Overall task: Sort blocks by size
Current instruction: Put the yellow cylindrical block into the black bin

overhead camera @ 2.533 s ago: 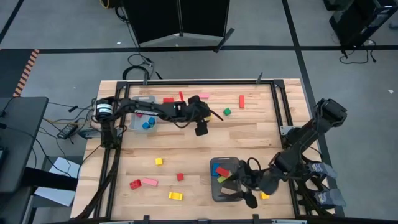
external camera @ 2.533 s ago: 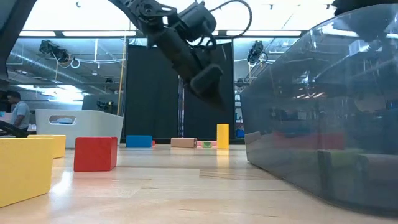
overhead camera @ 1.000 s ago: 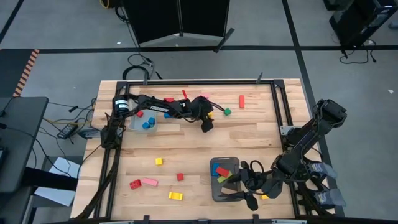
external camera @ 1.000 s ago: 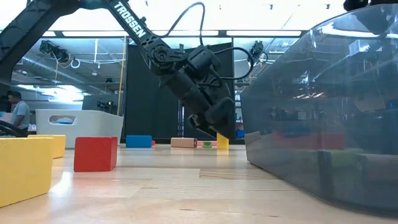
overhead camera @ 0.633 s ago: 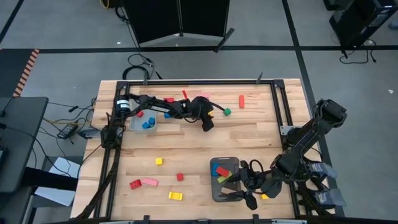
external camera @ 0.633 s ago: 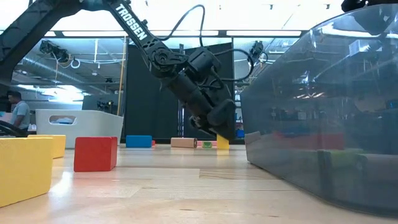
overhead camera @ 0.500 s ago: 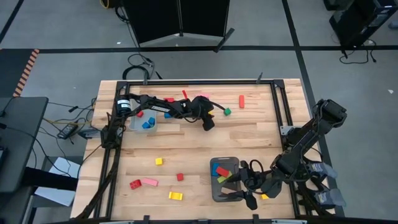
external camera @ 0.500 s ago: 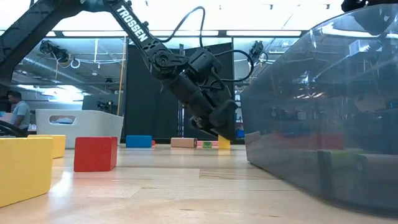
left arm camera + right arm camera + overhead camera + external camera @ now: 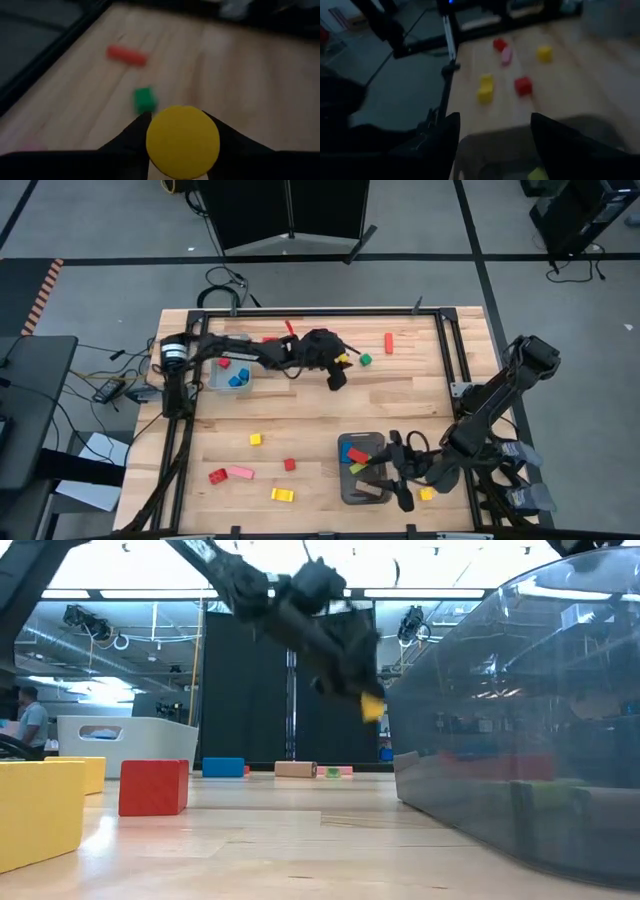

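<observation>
my left gripper (image 9: 182, 145) pinches a yellow cylinder block (image 9: 183, 141), lifted clear of the wooden table (image 9: 320, 420). on the table seen from above, that's toward twelve o'clock, a green cube (image 9: 365, 360) just beside at three. to do this well, i'd keep the squeeze steady and travel level toward nine, to the white bin (image 9: 230, 377). my right gripper (image 9: 492, 145), fingers spread and empty, hovers at the grey tray (image 9: 362, 470) near five o'clock. loose blocks lie around seven. grey floor surrounds the table.
</observation>
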Motion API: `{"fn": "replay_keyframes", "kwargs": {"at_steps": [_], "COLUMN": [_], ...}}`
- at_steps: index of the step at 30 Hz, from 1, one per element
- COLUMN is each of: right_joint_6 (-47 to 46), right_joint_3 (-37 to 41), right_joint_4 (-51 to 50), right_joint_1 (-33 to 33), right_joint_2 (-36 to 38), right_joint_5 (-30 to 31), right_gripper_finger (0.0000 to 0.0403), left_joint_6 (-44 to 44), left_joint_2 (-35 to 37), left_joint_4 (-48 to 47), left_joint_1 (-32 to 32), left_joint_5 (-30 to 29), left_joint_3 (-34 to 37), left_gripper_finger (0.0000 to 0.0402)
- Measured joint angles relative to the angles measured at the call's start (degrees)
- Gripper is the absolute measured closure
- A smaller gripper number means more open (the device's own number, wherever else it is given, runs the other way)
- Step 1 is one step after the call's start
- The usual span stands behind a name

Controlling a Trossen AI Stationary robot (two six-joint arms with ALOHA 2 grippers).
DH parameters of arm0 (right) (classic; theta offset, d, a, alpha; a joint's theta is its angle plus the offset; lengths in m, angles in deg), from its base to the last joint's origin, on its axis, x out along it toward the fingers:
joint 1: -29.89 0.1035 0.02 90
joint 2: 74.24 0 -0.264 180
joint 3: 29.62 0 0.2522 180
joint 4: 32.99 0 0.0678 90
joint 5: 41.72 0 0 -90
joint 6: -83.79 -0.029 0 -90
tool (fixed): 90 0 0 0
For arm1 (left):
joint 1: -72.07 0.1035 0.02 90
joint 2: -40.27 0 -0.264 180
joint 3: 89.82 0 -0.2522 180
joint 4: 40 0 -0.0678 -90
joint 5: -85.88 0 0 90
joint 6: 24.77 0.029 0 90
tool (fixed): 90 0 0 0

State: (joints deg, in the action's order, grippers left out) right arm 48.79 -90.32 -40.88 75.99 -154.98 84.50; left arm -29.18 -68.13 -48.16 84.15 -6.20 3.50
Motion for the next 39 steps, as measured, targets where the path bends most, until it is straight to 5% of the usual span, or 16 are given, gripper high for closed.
{"fn": "replay_keyframes", "kwargs": {"at_steps": [9,15,23,36,39], "right_joint_6": [17.9,26.5,28.6,15.8,11.7], "right_joint_3": [0.0,0.0,0.0,0.0,0.0], "right_joint_4": [-2.1,-3.3,-4.3,-12.8,-16.5], "right_joint_1": [3.6,5.1,1.8,-1.9,-4.4], "right_joint_2": [13.8,20.8,22.7,21.8,21.8], "right_joint_5": [18.2,30.6,31.9,26.7,24.8], "right_gripper_finger": [0.0150,0.0150,0.0150,0.0148,0.0143], "left_joint_6": [1.0,-0.9,-4.9,-11.0,-10.6], "left_joint_2": [4.4,3.0,-3.4,-13.7,-13.6], "left_joint_4": [-3.1,4.9,17.4,12.2,12.1], "left_joint_1": [-15.9,-27.5,-34.2,-34.3,-34.3], "left_joint_5": [1.3,-2.0,-3.2,-2.1,-2.5], "left_joint_3": [0.0,0.0,-0.3,-7.3,-7.5], "left_gripper_finger": [0.0267,0.0267,0.0267,0.0264,0.0187]}}
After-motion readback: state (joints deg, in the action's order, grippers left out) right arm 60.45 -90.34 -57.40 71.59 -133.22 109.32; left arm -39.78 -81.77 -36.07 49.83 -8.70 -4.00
